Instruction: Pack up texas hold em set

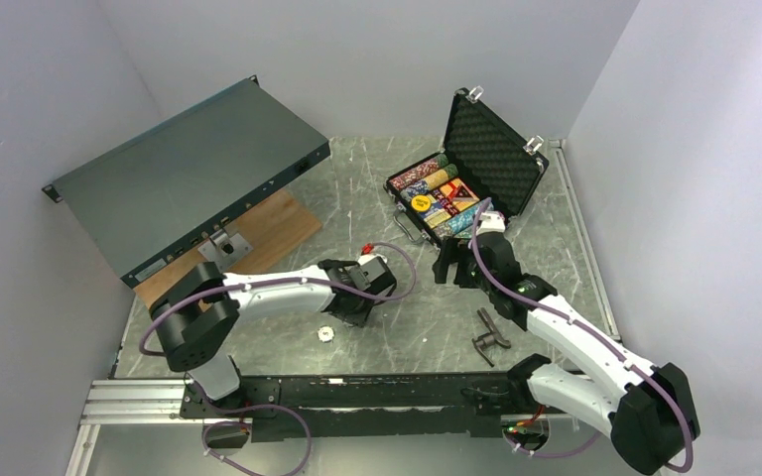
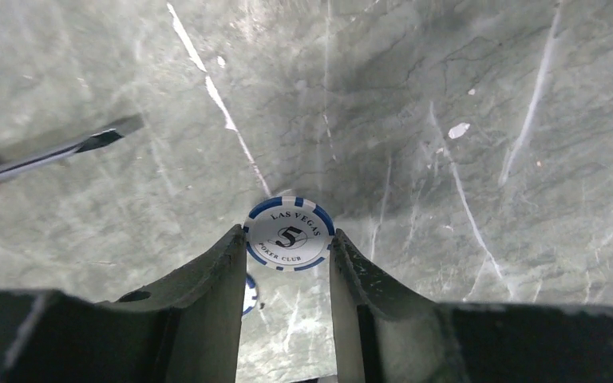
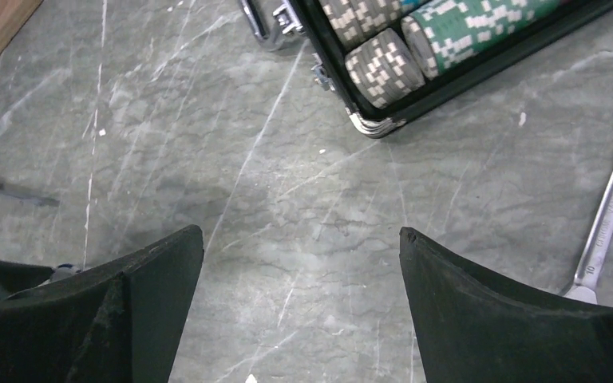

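Observation:
The left gripper [image 2: 289, 239] is shut on a white poker chip [image 2: 289, 234] with blue edge marks and a "5", pinched by its rim between the fingertips over the bare table. A second blue-white chip [image 2: 247, 294] peeks out beside the left finger, lower down. In the top view the left gripper [image 1: 362, 296] is at mid table, with a pale chip [image 1: 325, 334] lying just in front of it. The black case [image 1: 409, 210] stands open at the back right, its foam lid [image 1: 491, 154] raised and rows of chips [image 3: 383, 68] inside. The right gripper [image 3: 302, 239] hangs open and empty in front of the case.
A red-handled screwdriver [image 2: 48, 153] lies left of the held chip. A silver wrench [image 3: 609, 211] lies right of the right gripper. A dark tool [image 1: 489, 332] lies by the right arm. A large grey rack unit [image 1: 189, 178] rests on a wooden board [image 1: 278, 223] at the back left.

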You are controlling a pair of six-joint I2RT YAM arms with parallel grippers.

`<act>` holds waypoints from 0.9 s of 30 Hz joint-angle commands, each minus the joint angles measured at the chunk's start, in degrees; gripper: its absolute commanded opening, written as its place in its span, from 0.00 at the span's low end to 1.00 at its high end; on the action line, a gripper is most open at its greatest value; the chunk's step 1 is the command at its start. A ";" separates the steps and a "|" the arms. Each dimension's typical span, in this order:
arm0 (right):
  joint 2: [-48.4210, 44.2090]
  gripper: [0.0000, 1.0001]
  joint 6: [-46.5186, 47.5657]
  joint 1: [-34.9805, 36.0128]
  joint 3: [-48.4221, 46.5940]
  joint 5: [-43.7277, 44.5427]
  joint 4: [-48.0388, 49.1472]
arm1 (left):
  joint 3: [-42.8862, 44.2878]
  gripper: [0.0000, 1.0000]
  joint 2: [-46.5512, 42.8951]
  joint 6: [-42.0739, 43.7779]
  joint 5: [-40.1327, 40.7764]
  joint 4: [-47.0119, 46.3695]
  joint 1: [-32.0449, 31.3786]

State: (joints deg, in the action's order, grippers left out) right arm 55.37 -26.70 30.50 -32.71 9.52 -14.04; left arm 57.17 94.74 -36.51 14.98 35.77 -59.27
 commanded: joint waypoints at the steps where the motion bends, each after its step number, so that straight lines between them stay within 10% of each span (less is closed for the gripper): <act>1: -1.23 0.94 -2.70 -4.17 0.65 -4.75 3.30 | 3.57 0.27 -6.99 5.17 5.00 1.20 0.03; 18: 22.53 0.92 -6.22 -7.80 -18.59 -50.14 8.43 | 5.43 0.18 -23.87 29.84 3.55 -6.92 0.03; 27: 25.69 0.88 -8.37 -1.84 -25.90 -51.54 6.71 | 4.53 0.18 -26.86 31.85 1.84 -7.09 0.03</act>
State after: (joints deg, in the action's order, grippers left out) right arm 80.55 -33.71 26.39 -54.89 -38.44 -8.95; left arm 60.80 69.41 -6.74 17.78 30.57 -59.22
